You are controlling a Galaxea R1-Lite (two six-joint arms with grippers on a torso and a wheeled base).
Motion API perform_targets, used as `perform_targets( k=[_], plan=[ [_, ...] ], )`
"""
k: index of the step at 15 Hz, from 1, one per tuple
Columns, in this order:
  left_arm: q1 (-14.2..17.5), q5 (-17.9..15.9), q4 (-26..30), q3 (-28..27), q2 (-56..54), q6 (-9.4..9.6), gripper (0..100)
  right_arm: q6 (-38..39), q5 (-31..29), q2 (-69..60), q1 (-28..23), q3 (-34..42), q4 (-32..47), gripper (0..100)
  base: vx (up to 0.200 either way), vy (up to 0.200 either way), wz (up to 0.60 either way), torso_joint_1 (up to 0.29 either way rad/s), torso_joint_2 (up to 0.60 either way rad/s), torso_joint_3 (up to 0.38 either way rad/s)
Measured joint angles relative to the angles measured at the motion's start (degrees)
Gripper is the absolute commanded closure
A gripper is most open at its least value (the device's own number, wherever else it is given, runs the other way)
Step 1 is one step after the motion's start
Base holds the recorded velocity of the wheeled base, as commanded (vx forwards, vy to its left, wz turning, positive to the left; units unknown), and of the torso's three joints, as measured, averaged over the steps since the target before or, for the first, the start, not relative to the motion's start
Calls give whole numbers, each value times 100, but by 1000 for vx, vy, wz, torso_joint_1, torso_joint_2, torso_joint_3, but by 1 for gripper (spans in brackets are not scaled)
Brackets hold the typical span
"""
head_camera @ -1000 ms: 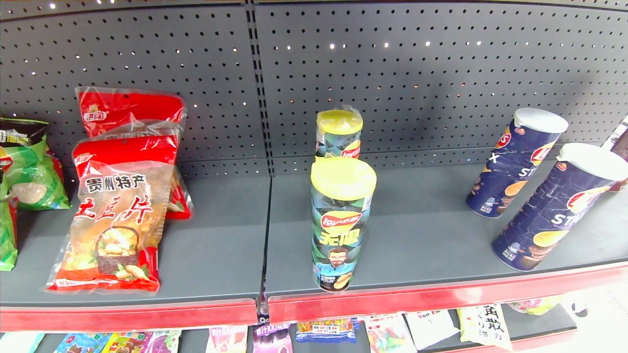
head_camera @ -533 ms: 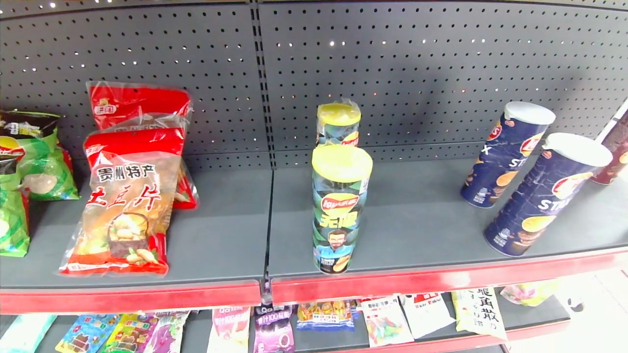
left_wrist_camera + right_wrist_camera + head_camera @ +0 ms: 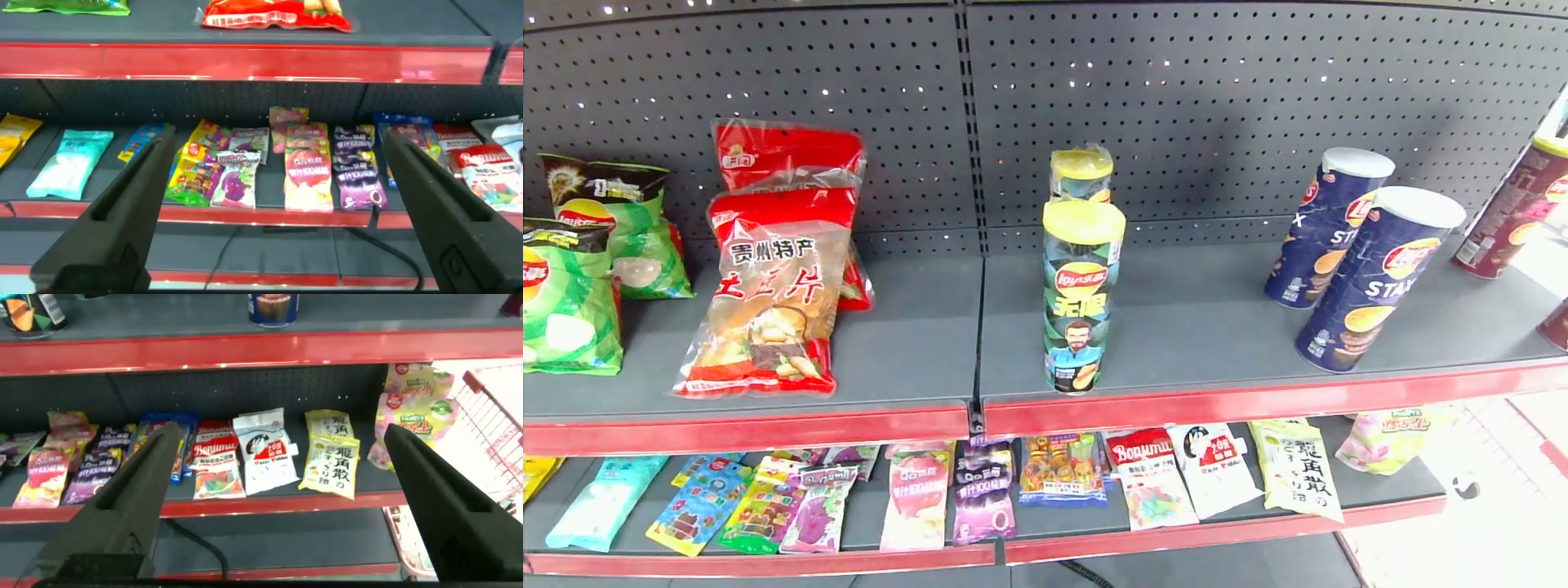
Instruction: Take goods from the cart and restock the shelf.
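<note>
The upper shelf board carries two yellow-lidded chip cans, one at the front and one behind it. Two dark blue cans stand to their right, and a maroon can is at the far right. Red potato-chip bags and green bags lean on the left half. My left gripper is open and holds nothing, facing the lower shelf's snack packets. My right gripper is also open and holds nothing, facing the white and yellow packets further right.
Both shelf boards have red front lips. Flat snack packets line the lower shelf. A red wire cart stands at the shelf's right end. Bare board lies between the yellow-lidded cans and the blue cans.
The whole head picture has shifted: the camera drew back and tilted down, so the lower shelf and the maroon can came into view. The goods themselves have not moved.
</note>
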Motion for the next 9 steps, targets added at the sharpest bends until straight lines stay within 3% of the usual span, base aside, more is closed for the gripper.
perform_targets(
  k=[9],
  plan=[
    [-4, 0, 0, 0, 4, 0, 0, -2, -1, -4, 0, 2, 0, 0, 0, -200, 0, 4, 4, 1]
  ],
)
